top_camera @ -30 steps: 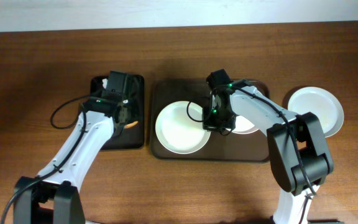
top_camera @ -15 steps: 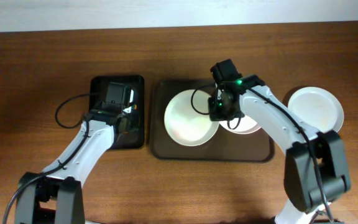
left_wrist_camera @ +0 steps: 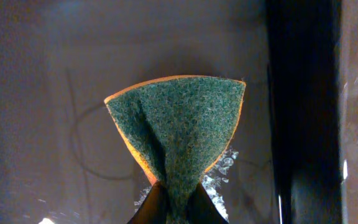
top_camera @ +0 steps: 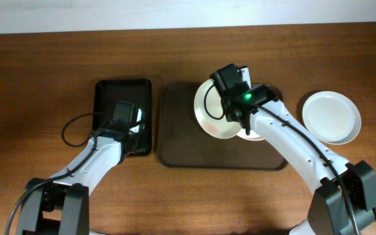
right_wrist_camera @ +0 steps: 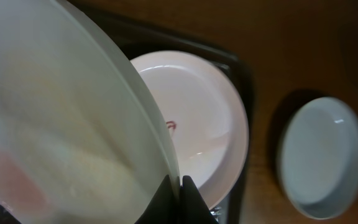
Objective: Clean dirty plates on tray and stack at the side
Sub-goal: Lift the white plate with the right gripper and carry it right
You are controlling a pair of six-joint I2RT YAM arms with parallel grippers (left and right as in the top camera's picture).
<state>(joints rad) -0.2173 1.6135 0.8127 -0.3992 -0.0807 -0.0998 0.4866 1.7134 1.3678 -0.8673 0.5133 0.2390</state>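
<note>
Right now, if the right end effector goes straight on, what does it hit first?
Likely the red-smeared white plate on the brown tray, past the held plate; depth unclear.

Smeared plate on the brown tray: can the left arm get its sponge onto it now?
Probably not yet. The lifted plate in the right gripper hangs over the left edge of the smeared plate. The left gripper holds the sponge over the black tray.

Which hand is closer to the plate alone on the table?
Right. The right gripper holds another plate over the brown tray, beside the lone plate; the left gripper grips a sponge over the black tray.
</note>
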